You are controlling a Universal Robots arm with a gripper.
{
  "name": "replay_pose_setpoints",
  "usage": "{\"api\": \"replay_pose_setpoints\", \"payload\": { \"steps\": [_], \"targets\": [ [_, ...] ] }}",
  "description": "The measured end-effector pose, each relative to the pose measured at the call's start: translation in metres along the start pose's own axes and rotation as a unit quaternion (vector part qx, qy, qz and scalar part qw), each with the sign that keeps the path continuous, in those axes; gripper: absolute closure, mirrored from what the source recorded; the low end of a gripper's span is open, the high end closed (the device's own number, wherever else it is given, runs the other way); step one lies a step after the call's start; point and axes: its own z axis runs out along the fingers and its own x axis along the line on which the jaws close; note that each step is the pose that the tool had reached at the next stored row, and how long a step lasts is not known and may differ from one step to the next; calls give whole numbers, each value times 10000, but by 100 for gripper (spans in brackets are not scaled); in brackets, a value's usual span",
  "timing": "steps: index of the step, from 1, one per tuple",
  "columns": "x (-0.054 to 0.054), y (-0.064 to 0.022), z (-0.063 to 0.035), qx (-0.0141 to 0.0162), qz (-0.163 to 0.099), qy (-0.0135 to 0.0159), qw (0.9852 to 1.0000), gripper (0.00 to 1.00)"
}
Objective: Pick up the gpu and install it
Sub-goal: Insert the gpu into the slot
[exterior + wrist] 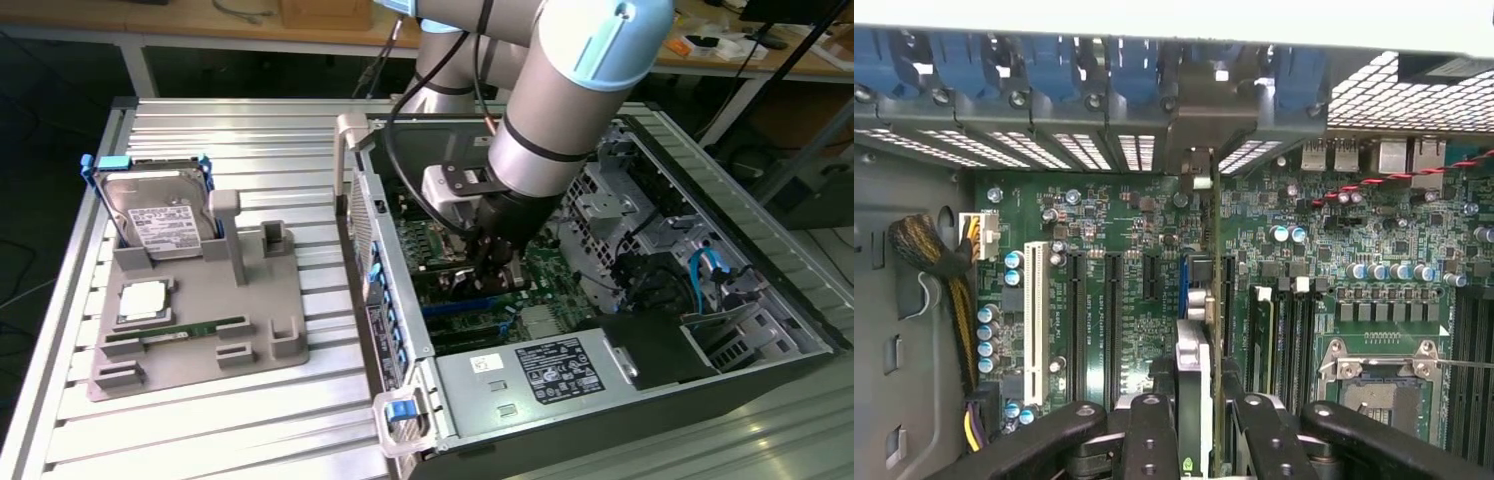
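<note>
Grip looks firm from here: the gpu (1194, 380) stands edge-on, pinched between my fingers (1149, 435), so the gripper (1199, 430) is closed on the card and not on empty air. The card runs along one of the black expansion slots (1226, 300) towards the rear of the case, and its metal end sits up by the blue retainer clips (964, 60). I can't tell whether its bottom edge has entered the slot or is just above it.

In the exterior view the gripper (491, 262) is down inside the computer case (747, 300), over the motherboard (1124, 230).

Here's what worries me. I'm holding a thin card by a narrow strip, so any downward push that's off-centre could make it tilt or slide in the pinch. If it's off the slot line, the edge would land on the board and scrape the small capacitors (1199, 300) just beside it. The metal end could also hang up on the rear frame and jam the card at an angle.

Well apart, outside the case, the hard drive (158, 215) and memory stick (194, 328) sit on their grey holder (267, 350).
</note>
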Motion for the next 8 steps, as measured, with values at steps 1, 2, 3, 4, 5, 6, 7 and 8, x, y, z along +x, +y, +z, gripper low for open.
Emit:
{"api": "replay_pose_setpoints", "payload": {
  "steps": [1, 2, 3, 4, 5, 6, 7, 8],
  "targets": [
    [0, -1, 0, -2, 0, 0, 10000, 73],
    [0, -1, 0, -2, 1, 0, 10000, 73],
    [0, -1, -1, -2, 1, 1, 10000, 73],
    [-1, -1, 1, -3, 0, 1, 10000, 73],
    [-1, -2, 9, -2, 0, -1, 10000, 73],
    [0, -2, 15, -2, 0, 0, 10000, 73],
    [1, -2, 24, -2, 0, 0, 10000, 73],
    [2, -2, 36, -3, 0, 1, 10000, 73]
  ]
}}
